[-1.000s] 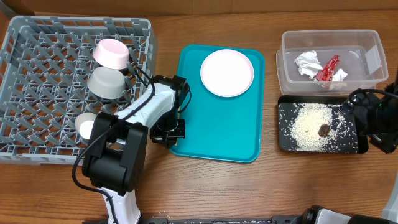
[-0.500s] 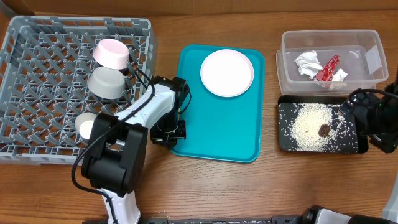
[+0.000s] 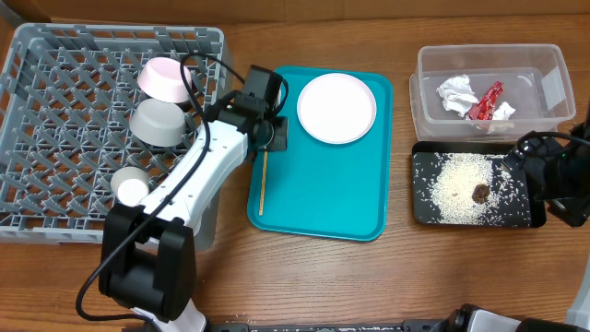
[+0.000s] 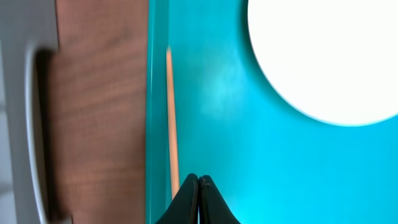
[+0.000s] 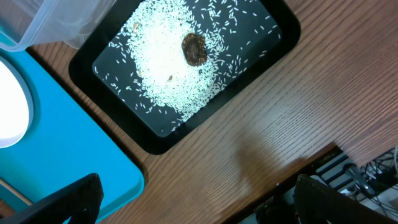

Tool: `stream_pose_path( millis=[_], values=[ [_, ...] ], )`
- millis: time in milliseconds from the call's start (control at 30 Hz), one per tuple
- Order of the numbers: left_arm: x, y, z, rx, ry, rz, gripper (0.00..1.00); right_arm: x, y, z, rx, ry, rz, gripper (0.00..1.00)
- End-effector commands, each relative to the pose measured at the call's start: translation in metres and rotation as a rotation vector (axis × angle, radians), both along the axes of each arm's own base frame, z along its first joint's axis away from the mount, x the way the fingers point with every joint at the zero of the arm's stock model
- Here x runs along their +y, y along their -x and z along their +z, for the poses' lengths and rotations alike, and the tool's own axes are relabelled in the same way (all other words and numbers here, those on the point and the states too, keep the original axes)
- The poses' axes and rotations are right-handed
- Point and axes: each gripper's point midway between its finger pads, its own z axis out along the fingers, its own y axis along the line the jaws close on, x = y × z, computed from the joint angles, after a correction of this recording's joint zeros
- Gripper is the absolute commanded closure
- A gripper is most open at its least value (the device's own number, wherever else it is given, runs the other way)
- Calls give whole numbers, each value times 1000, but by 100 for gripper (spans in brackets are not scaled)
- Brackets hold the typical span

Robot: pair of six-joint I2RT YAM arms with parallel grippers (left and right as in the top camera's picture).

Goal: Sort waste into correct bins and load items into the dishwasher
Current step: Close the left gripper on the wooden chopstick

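Observation:
The thin wooden stick [image 3: 263, 183] lies along the left edge of the teal tray [image 3: 323, 194]. It also shows in the left wrist view [image 4: 171, 118]. My left gripper [image 3: 274, 135] hovers above the stick's far end, shut and empty [image 4: 198, 182]. The white plate [image 3: 336, 108] sits on the tray's far part. The grey dish rack [image 3: 55, 111] holds the small pink bowl [image 3: 166, 79], the grey metal bowl [image 3: 159, 121] and the white cup [image 3: 129, 185]. My right gripper [image 3: 553, 184] is open and empty [image 5: 199, 205] beside the black tray [image 3: 424, 207].
The black tray holds rice grains [image 5: 168, 68] and a brown lump [image 5: 194, 48]. The clear tub [image 3: 433, 65] behind it holds white tissue [image 3: 458, 93] and a red wrapper [image 3: 486, 101]. Bare wood lies between rack and teal tray [image 4: 99, 124].
My left arm has swung from the teal tray's front left corner toward the back, near the plate. The stick now shows lying on the tray. The right arm has not moved.

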Motion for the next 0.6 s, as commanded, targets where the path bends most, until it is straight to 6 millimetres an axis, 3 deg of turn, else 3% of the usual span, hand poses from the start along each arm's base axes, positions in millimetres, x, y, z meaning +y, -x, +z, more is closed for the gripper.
stream_pose_path(
  millis=[0, 267, 567],
  values=[
    [4, -13, -21, -6, -56, -32, 96, -1, 0, 3, -8, 16, 4, 0],
    [13, -22, -70, 65, -70, -9, 96, -1, 0, 3, -9, 13, 5, 0],
    [26, -36, -74, 37, -57, 32, 95, -1, 0, 3, -6, 12, 5, 0]
  ],
)
